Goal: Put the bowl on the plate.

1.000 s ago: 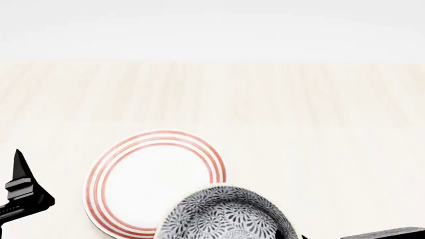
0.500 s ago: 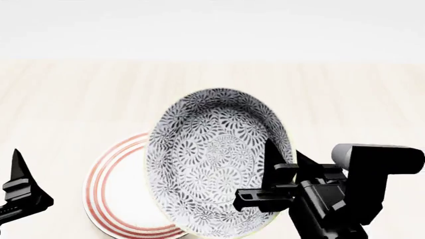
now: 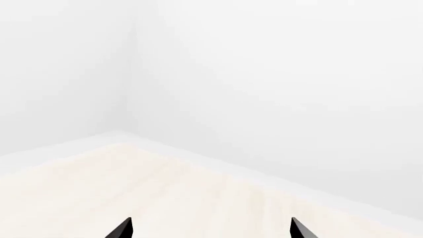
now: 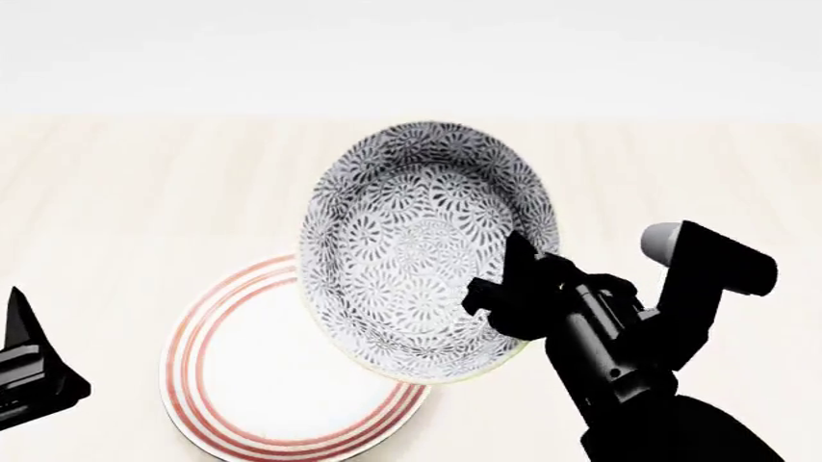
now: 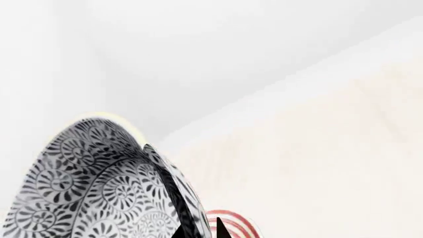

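Observation:
The bowl (image 4: 418, 245), white with a dense grey-blue floral pattern, hangs tilted in the air with its inside facing the head camera. My right gripper (image 4: 511, 289) is shut on the bowl's rim at its right side. In the right wrist view the bowl (image 5: 92, 188) fills the near corner, its rim pinched between my right gripper's (image 5: 201, 233) black fingers. The plate (image 4: 244, 385), white with red rings, lies flat on the table below and left of the bowl, partly covered by it; a slice of the plate (image 5: 231, 223) shows past the rim. My left gripper (image 4: 26, 371) idles at the far left, open (image 3: 210, 229) over bare table.
The pale wooden table (image 4: 680, 173) stretches away to a white wall behind. Nothing else stands on it in these views.
The bowl has been lifted from the near table edge and tilted up on its side. My right arm has risen with it and carried it further back above the plate. The left gripper sank slightly.

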Available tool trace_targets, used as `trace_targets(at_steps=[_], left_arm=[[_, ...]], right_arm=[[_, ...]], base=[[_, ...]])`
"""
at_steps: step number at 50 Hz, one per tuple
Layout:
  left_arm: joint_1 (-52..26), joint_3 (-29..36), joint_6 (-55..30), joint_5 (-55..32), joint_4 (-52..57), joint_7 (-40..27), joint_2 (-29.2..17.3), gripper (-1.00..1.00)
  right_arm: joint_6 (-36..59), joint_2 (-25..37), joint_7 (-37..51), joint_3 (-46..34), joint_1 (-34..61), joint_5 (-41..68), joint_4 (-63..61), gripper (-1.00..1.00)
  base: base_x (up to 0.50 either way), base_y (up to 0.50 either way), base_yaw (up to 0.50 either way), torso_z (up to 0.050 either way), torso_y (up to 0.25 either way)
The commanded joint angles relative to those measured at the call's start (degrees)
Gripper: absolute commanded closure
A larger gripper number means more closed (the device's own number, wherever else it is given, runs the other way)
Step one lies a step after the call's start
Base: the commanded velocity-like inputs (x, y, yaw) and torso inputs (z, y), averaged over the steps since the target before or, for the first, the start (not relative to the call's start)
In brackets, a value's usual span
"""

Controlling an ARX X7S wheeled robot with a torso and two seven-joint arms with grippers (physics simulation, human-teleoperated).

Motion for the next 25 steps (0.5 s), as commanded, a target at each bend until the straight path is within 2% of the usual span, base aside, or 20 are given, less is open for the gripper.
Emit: trace_targets(at_steps=[1, 15, 25], left_arm=[[-1.35, -1.73, 1.09, 0.59, -2.51, 0.96, 0.96, -1.0], [0.07, -1.89, 1.47, -0.26, -1.4, 0.55, 0.88, -1.0], [0.82, -1.81, 1.84, -0.66, -1.17, 0.43, 0.82, -1.0]], right_arm=[[2.23, -7.76, -6.09, 3.85, 10.35, 8.29, 20.5, 1.0], [1.72, -11.85, -11.43, 1.05, 17.23, 5.77, 38.09, 1.0], [1.54, -15.76, -16.14, -4.87, 26.1, -0.46, 55.48, 1.0]], base=[[0.0, 0.0, 0.0, 0.0, 0.0], [0.0, 0.0, 0.0, 0.0, 0.001], [0.0, 0.0, 0.0, 0.0, 0.0]])
